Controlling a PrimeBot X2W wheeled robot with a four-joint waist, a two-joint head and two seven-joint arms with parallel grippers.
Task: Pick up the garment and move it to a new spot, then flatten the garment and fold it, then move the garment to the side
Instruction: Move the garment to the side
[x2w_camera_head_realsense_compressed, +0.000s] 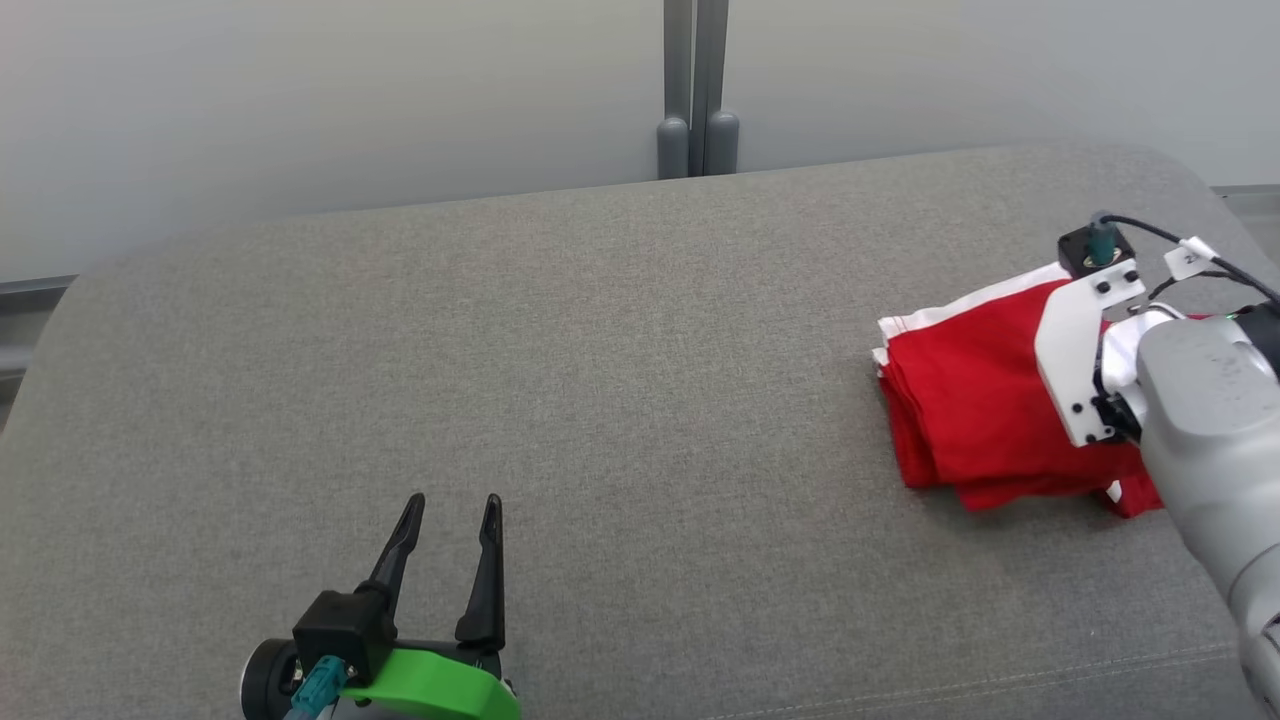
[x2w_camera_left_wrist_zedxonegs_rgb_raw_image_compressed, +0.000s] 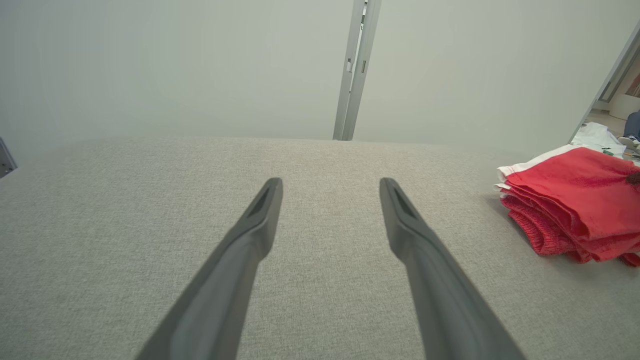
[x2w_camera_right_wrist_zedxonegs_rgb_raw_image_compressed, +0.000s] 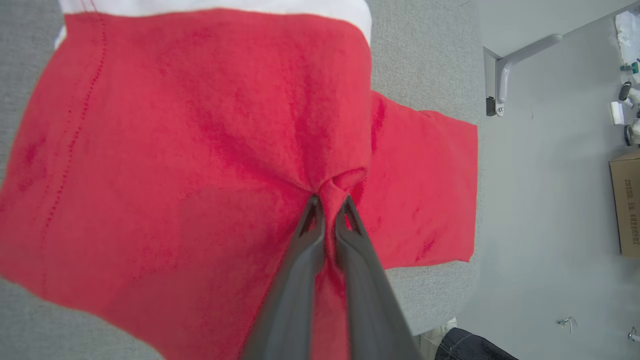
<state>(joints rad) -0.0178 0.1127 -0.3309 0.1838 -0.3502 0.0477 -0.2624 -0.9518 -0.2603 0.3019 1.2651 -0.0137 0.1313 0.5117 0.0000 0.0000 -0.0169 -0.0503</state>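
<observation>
The broad grey fabric-covered cushion (x2w_camera_head_realsense_compressed: 600, 400) offers an open stretch across its middle and left, its rounded far edge meeting a pale wall with a grey upright post (x2w_camera_head_realsense_compressed: 697, 90). A cardboard box (x2w_camera_right_wrist_zedxonegs_rgb_raw_image_compressed: 627, 205) stands on the floor past the right edge. The folded red knit garment with a white band (x2w_camera_head_realsense_compressed: 970, 400) lies at the cushion's right end, one layer reaching that edge. The right gripper (x2w_camera_right_wrist_zedxonegs_rgb_raw_image_compressed: 327, 207) pinches a raised tuck of it, while the left gripper (x2w_camera_head_realsense_compressed: 454, 500) hovers with its jaws spread, well apart from the garment.

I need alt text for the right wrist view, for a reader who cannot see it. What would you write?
The right gripper, shut, pinches a small ridge of a folded red garment with a white band along the top. The garment lies on a grey cushion, near its edge; beyond is pale floor with a cardboard box.
</observation>
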